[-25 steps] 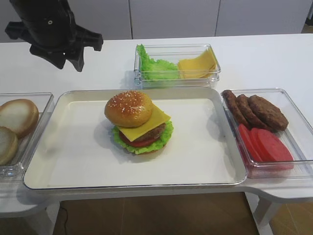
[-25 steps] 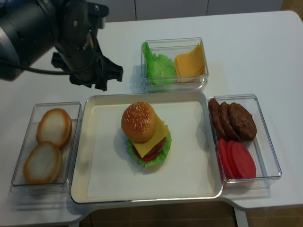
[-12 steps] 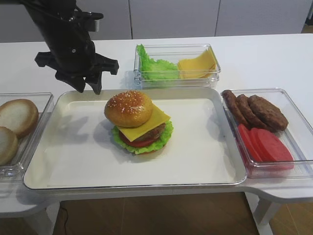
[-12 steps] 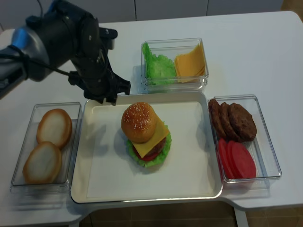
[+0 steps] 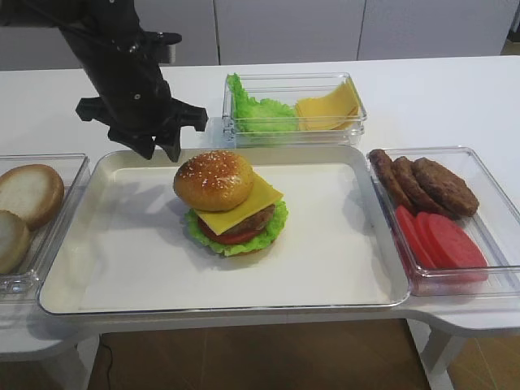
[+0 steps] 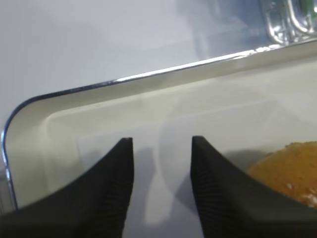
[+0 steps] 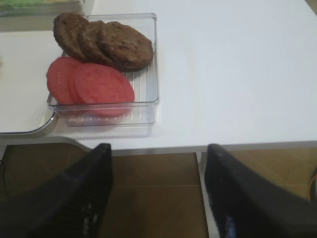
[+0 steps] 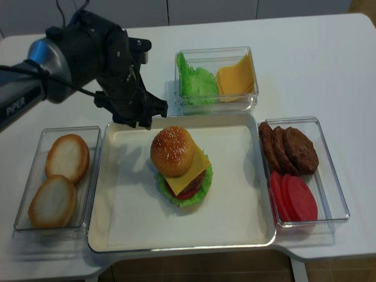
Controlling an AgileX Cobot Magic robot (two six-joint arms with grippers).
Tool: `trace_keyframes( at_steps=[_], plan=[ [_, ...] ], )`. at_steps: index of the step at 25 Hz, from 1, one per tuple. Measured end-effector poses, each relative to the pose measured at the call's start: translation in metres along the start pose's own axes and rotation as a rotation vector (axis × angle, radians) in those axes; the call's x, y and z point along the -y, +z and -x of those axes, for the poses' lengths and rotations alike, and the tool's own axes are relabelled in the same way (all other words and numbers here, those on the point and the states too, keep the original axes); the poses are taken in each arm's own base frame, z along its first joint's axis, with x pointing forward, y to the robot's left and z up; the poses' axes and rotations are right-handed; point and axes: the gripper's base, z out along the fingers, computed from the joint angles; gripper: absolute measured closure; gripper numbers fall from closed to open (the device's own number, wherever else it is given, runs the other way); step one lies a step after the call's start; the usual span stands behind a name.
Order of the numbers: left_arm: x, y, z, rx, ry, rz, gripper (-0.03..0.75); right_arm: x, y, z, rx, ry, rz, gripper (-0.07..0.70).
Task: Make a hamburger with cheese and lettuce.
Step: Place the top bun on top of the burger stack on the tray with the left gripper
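Left pincer (image 5: 159, 151) beside one hamburger (image 5: 230, 202)

**White bench, pale panels, brown floor**

White bench (image 5: 455, 89), glossy top with soft overhead glare. Its near edge is cut in a curve with rounded corners. Behind: pale grey cabinet panels (image 5: 284, 28), vertical seams. Below: brown floor (image 5: 260, 357), and white bench legs (image 5: 435, 353) showing.

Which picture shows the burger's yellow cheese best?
The exterior high view: the cheese faces the camera, its corners sticking out under the sesame bun. The realsense view shows it from above. The left wrist catches only bun; the right wrist shows none.
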Motion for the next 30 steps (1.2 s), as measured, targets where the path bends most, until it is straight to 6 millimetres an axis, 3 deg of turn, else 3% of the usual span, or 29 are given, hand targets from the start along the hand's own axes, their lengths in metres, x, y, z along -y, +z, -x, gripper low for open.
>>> trace_keyframes(
  at_steps=[15,30],
  plan=[
    [0.004,0.017,0.001,-0.008,0.035,-0.032,0.425,0.0,0.0,0.0,0.0,0.0,0.0,0.185],
    [0.011,0.017,-0.001,-0.029,0.086,-0.109,0.425,0.0,0.0,0.0,0.0,0.0,0.0,0.185]
  ],
)
